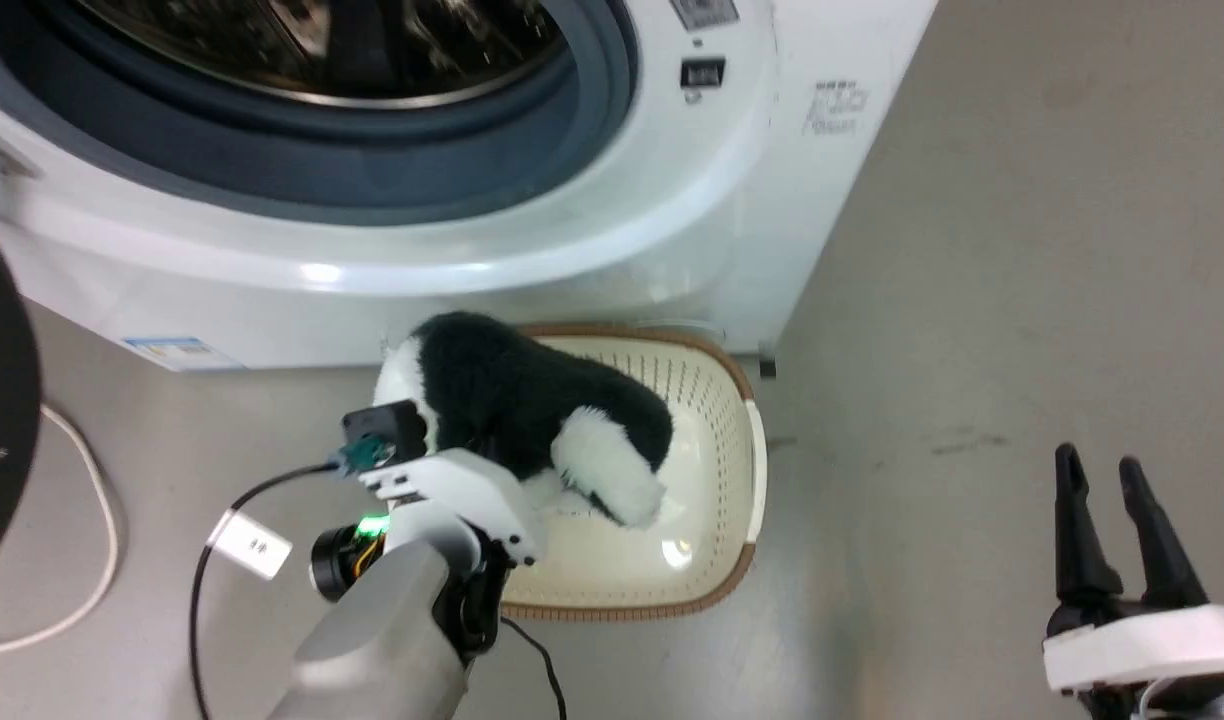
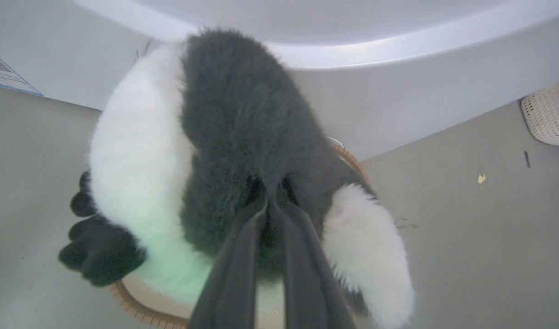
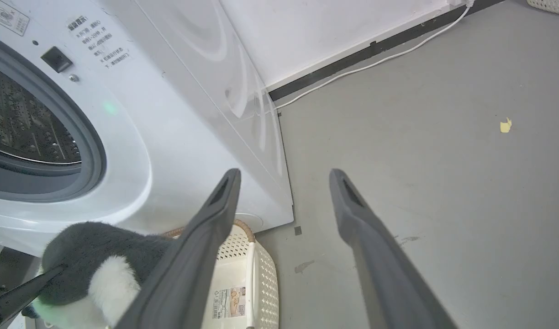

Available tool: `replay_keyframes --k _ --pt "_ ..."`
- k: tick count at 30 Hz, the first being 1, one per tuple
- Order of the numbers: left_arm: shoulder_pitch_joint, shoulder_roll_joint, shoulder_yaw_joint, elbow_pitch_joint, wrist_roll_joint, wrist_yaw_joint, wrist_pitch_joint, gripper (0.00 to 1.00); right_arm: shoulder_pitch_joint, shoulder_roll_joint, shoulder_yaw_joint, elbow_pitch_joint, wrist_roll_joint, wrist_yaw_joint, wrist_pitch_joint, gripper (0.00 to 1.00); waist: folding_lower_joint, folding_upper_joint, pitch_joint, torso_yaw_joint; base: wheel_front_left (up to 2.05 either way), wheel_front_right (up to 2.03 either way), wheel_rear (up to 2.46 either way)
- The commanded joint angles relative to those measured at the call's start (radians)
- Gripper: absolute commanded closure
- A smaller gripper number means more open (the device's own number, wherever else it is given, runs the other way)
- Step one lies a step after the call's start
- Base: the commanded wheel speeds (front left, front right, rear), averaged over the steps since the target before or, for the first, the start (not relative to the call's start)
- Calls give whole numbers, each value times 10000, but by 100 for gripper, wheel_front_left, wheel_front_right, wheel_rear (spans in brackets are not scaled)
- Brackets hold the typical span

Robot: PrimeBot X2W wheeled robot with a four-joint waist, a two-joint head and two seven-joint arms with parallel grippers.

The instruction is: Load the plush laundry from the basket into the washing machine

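Since the left fingers are pinched nearly closed on a tuft of black fur on the plush, the lift should go slowly and high enough for the dangling white end to clear the gasket lip of the washer before swinging inward. The plush hangs over the far left of the basket, just before the washer. The right fingers stand wide apart, empty. The grey floor carries a white cable at left.
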Motion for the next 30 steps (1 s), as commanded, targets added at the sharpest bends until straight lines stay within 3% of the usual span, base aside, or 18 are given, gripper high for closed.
replay_keyframes --k 1,17,30 --pt "342 102 219 -340 175 73 -93 100 158 75 -17 50 -69 -7 22 0 2 -1 -491 140 0 0 0" --pt "3786 324 2438 -5126 2642 955 -96 100 905 285 25 389 -107 -7 91 0 2 -1 -2098 449 0 0 0" --pt "4300 564 2939 -6665 3295 1218 -97 100 1120 289 198 683 201 -7 -105 0 2 -1 -2479 286 0 0 0"
